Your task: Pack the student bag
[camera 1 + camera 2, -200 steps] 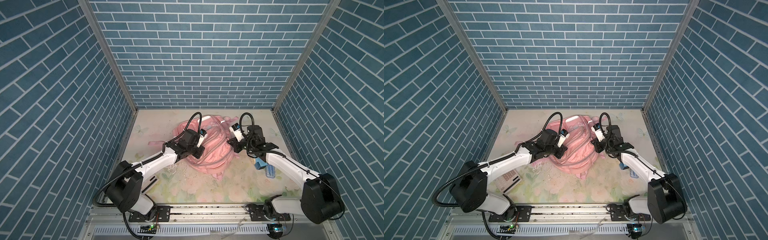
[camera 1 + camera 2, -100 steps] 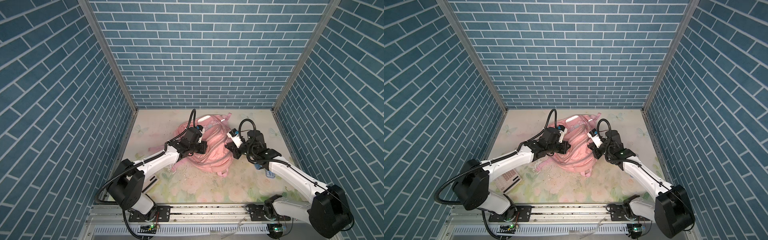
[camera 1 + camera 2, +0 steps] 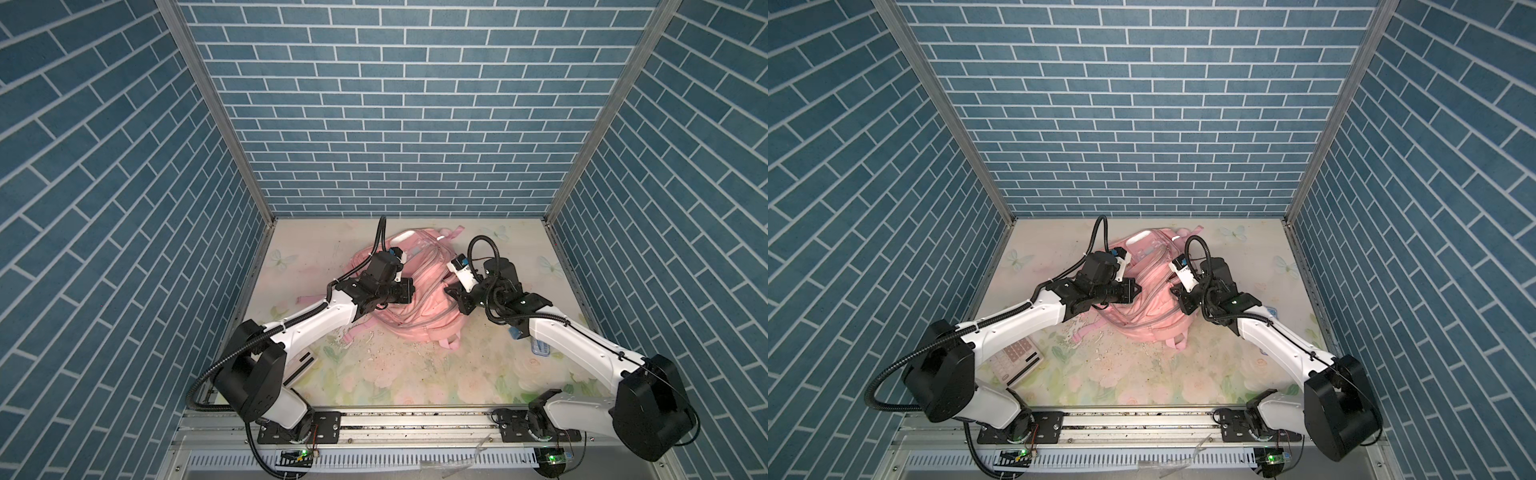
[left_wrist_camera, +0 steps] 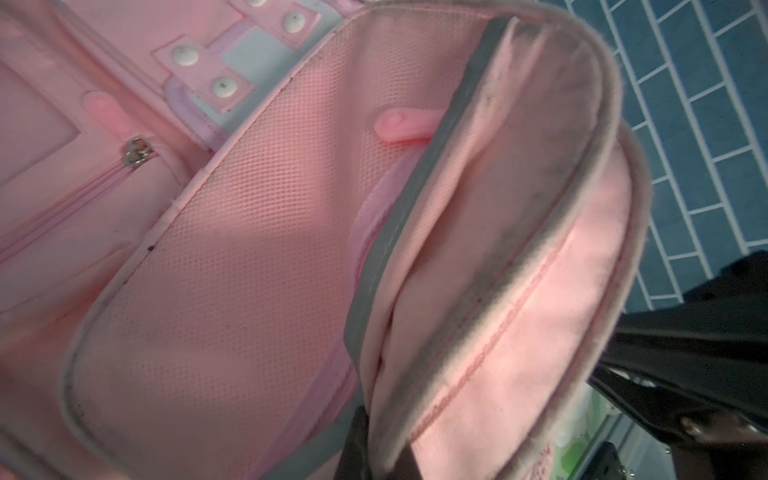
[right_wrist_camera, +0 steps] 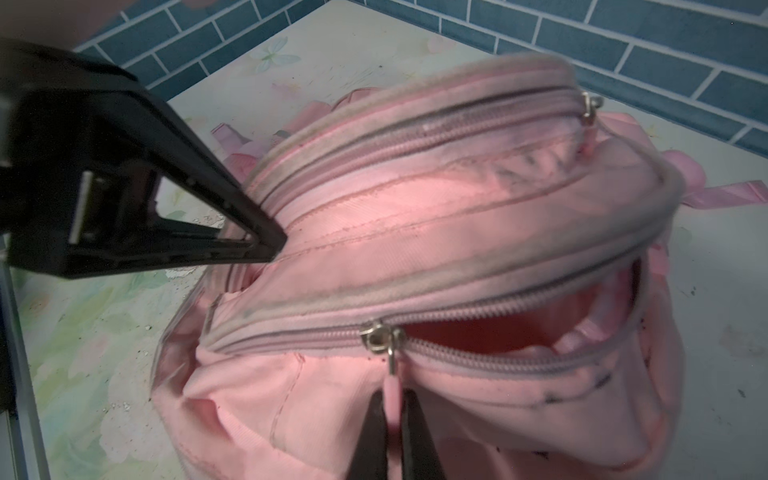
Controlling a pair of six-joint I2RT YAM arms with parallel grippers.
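Two loose things lie off to the sides of the floral-print table mat [image 3: 415,374]. A pale flat calculator with grey keys [image 3: 1014,360] sits near the left arm's base, partly under that arm's white forearm. A small translucent blue plastic case [image 3: 540,347] lies just beside the right forearm. Another bit of blue [image 3: 516,332] peeks out from under that forearm; I cannot tell what it is. Pale crumbs and flakes [image 3: 374,353] litter the mat in front of the bag. Blue brick-pattern walls [image 3: 415,124] close in three sides.

My large soft pink fabric student bag [image 3: 419,320] lies slumped at the middle of the mat, toward the back wall and between the two grippers. Its pink straps [image 3: 305,300] trail onto the mat, and its piping is grey with grime. From the right wrist I see closed zips across the upper panels. The nearest zip is partly undone, with a dark reddish gap [image 5: 498,328] beyond the metal slider [image 5: 379,337]. The left wrist shows a mesh-textured pink panel [image 4: 249,249] and white snap studs [image 4: 224,86].

Both arms reach in from the front rail, wrists turned toward the bag from either side. On my left gripper [image 5: 270,245] the black fingers [image 4: 359,444] are pressed together on the bag's piped front rim. My right gripper [image 5: 392,440] is pinched narrow on the pink zip pull [image 5: 392,390] hanging from that slider.
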